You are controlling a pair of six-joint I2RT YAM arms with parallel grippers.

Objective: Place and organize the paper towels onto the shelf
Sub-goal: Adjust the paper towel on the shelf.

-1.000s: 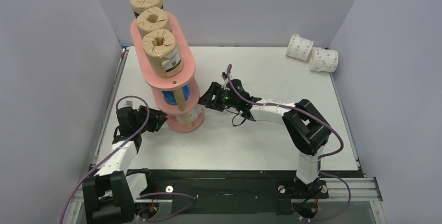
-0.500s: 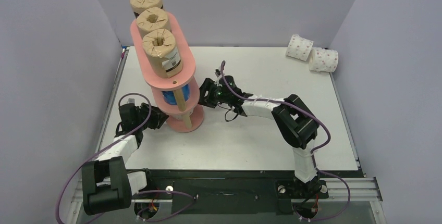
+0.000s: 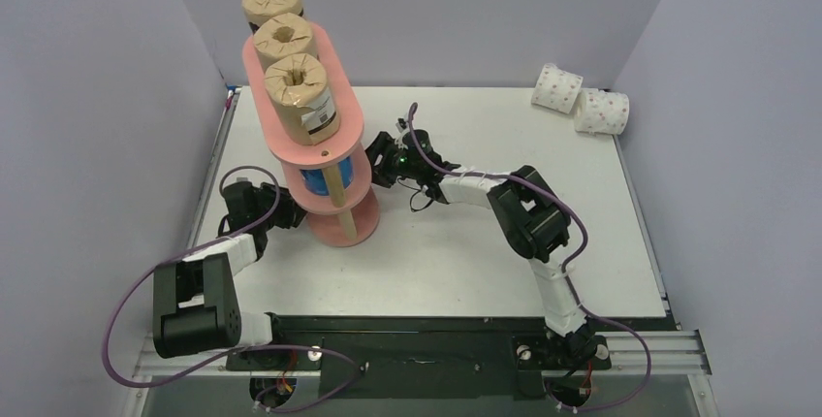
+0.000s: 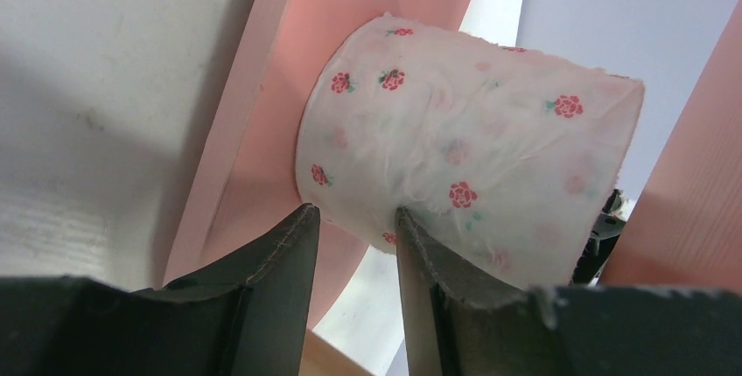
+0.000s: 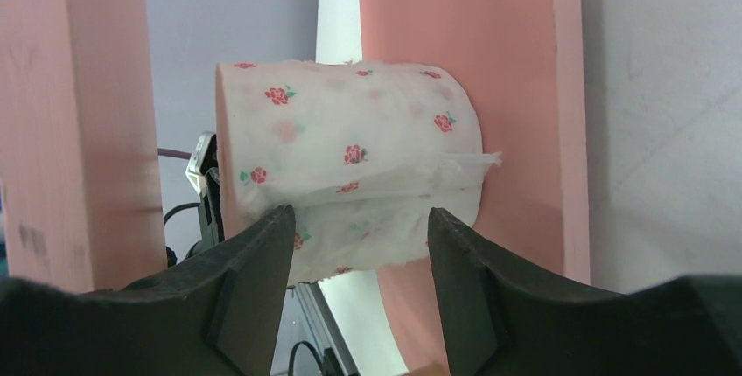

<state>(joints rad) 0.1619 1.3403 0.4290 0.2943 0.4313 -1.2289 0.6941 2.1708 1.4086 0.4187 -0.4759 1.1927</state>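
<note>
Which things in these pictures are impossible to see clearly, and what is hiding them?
- Top view: the top board of the shelf covers most of the blue roll; the count is unknown.
- Top view: the rose-print roll lies hidden under the boards.
- Left wrist view: the left end effector covers its own contact, so a grip is unclear.

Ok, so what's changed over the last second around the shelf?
The right hand moved left, up to the shelf, its arm folding in behind; it now holds the rose-print roll on the bottom tier. The left arm's elbow shifted too, but the left hand stayed at that roll's other side. Shelf, brown rolls and the two far rolls did not move.
</note>
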